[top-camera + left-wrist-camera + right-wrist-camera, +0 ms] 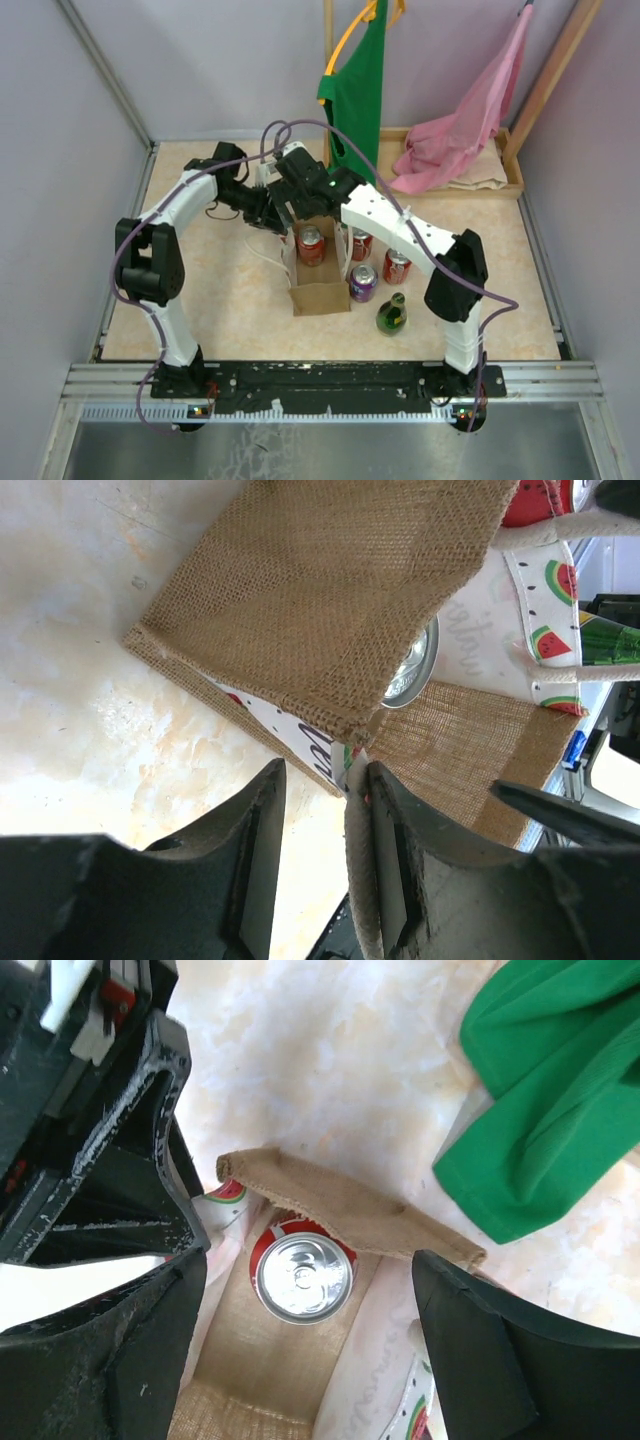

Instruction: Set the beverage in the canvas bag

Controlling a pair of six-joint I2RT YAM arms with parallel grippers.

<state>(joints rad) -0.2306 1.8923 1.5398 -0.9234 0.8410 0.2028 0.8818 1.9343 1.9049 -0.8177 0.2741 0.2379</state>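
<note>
White-black arms (385,215), purple cables (114,270)

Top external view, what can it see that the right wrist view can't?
Only the top view shows the purple can, the green bottle and the pink cloth. Only the right wrist view shows the right gripper open above the canvas bag, and a watermelon print. Both show that bag, the red can inside it and the green cloth.

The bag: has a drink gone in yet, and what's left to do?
Done: a red can stands inside the bag. In hand: the right tool hangs open above it; the left tool sits at the bag's rim. Left: pulling both arms away; a purple can and green bottle stand outside.
</note>
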